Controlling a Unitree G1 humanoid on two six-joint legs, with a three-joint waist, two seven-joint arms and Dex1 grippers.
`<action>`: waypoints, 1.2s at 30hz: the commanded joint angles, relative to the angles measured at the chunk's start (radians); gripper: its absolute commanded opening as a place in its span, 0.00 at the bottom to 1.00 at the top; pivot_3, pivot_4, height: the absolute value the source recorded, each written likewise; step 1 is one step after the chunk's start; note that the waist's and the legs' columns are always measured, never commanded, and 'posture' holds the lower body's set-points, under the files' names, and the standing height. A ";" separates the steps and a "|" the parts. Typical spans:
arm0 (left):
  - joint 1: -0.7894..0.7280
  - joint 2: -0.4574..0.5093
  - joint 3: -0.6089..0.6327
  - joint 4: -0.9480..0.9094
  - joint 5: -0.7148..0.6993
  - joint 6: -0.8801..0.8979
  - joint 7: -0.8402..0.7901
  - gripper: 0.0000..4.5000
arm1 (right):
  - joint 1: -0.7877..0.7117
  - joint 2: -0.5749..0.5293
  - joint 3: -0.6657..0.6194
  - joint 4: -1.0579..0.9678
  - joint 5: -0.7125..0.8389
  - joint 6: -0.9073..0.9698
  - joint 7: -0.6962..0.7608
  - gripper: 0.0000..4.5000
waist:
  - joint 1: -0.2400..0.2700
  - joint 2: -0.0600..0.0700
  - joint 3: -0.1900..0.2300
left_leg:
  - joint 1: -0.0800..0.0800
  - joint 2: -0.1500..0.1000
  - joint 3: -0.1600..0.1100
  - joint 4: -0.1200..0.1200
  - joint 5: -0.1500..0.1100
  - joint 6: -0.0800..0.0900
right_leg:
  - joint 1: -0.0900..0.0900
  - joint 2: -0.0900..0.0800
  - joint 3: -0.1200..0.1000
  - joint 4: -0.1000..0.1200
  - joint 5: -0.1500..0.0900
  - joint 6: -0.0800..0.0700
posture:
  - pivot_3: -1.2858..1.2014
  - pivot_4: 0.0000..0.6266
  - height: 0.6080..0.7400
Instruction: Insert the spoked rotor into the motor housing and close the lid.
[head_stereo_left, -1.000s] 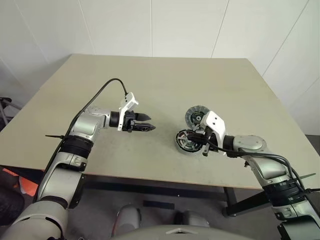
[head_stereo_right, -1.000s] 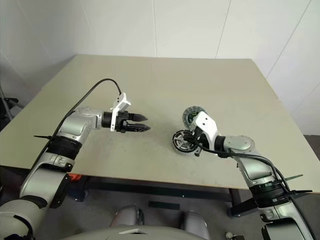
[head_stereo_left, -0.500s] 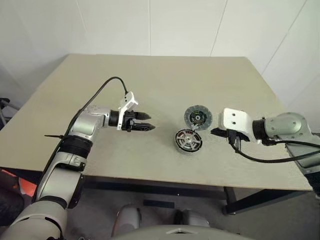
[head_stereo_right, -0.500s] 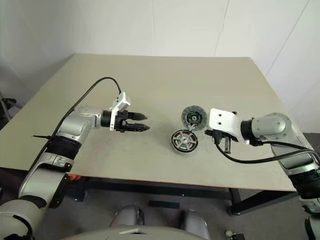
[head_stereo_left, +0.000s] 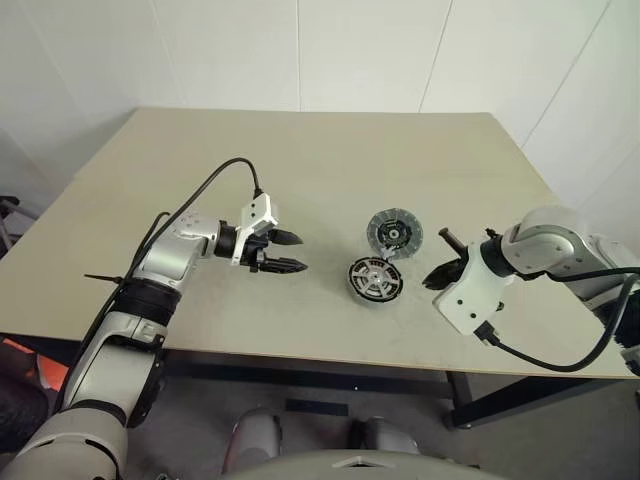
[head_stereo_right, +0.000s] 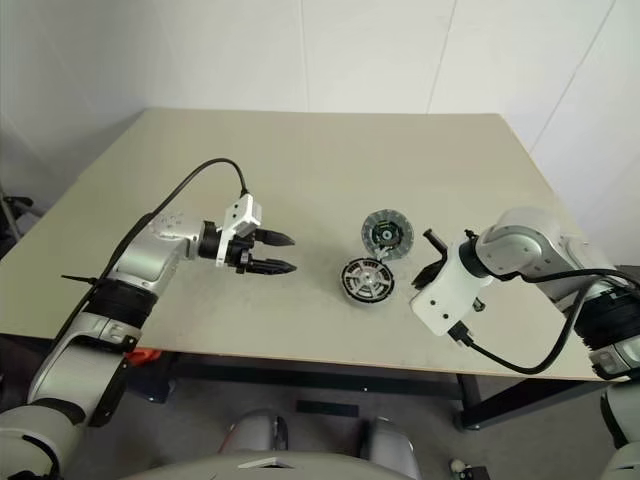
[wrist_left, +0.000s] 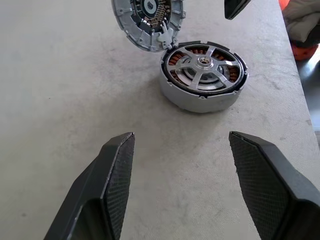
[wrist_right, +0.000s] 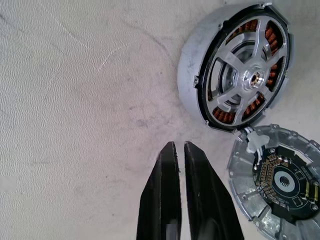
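Since a second ago the right gripper (head_stereo_left: 440, 275) has moved away from the motor housing (head_stereo_left: 376, 279) and pulled back to the right, its fingers now only a sliver apart and empty. Just beside its tips sits the housing with the spoked rotor (wrist_left: 204, 66) already seated inside; the lid (head_stereo_left: 395, 231) lies flat, touching the housing's far edge. That lid is nearer the right gripper. Well off on the other side, the left gripper (head_stereo_left: 286, 252) hangs wide apart and empty.
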 joint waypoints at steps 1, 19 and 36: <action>0.003 0.016 0.015 -0.084 -0.028 -0.010 -0.016 0.71 | -0.041 0.006 0.001 0.025 0.006 -0.026 0.018 0.29 | -0.004 0.000 0.000 | 0.000 0.000 0.000 0.000 0.000 0.000 | 0.001 0.000 0.000 0.000 0.000 0.000 | 0.52 0.00 1.00; 0.020 -0.002 0.020 -0.088 -0.045 0.067 0.035 0.71 | -0.080 0.159 0.081 0.104 -0.094 -0.017 0.008 0.67 | -0.015 0.000 0.000 | 0.001 0.000 0.000 0.002 0.000 0.000 | 0.003 0.000 0.000 0.000 0.000 0.000 | 0.52 0.00 1.00; 0.024 -0.012 0.026 -0.086 -0.061 0.099 0.076 0.71 | -0.056 0.119 0.090 -0.029 -0.021 0.003 0.091 0.67 | -0.014 0.000 0.000 | 0.001 0.001 0.000 0.003 0.000 0.001 | 0.003 0.001 0.000 0.001 0.000 -0.001 | 0.52 0.00 1.00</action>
